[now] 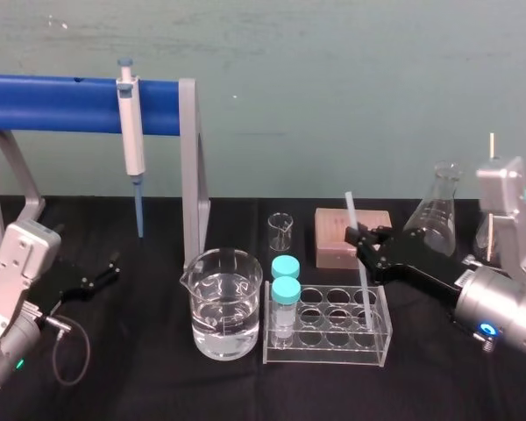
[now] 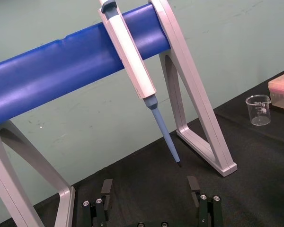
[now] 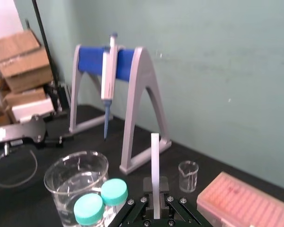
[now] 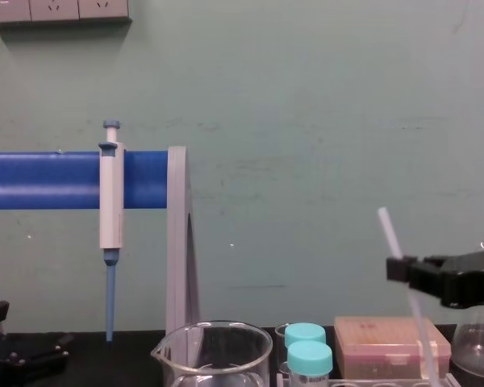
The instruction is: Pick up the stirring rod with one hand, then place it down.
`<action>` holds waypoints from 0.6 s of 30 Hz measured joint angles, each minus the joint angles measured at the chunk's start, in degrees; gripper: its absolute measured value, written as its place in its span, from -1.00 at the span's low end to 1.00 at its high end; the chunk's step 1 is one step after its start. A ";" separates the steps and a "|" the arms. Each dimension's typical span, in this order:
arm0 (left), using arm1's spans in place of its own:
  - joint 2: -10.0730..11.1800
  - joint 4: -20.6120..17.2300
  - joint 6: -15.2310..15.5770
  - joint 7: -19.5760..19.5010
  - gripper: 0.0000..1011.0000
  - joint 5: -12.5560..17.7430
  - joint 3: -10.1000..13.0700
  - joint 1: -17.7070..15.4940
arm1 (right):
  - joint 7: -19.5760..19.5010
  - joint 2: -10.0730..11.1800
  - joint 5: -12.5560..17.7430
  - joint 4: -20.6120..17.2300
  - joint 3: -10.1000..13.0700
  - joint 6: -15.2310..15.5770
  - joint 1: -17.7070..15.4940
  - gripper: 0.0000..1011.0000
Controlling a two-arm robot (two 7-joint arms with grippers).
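Stirring rod [image 1: 351, 212]: near upright, lower end apparently inside a rear right cell of the tube rack [image 1: 326, 358]. Recommendation: move it along its own axis, so the tip clears the cell rim without levering the rack. Right gripper [image 1: 365, 242]: jaws pinching the rod in its upper third. Left gripper [image 1: 105, 270]: parked at left, jaws spread, holding nothing.

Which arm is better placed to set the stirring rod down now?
Right. The right gripper is shut on the stirring rod, near upright at the tube rack. The left gripper sits open, far off by the pipette stand.
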 joint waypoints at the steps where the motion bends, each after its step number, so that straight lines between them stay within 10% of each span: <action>1: 0.00 0.00 0.00 0.00 0.98 0.00 0.00 0.00 | 0.18 -0.12 0.11 -0.22 0.72 -1.70 -1.00 -0.86; 18: 0.00 0.00 0.00 0.00 0.98 0.00 0.00 0.00 | 6.14 -0.02 3.56 -2.99 6.08 -8.80 -4.55 -0.86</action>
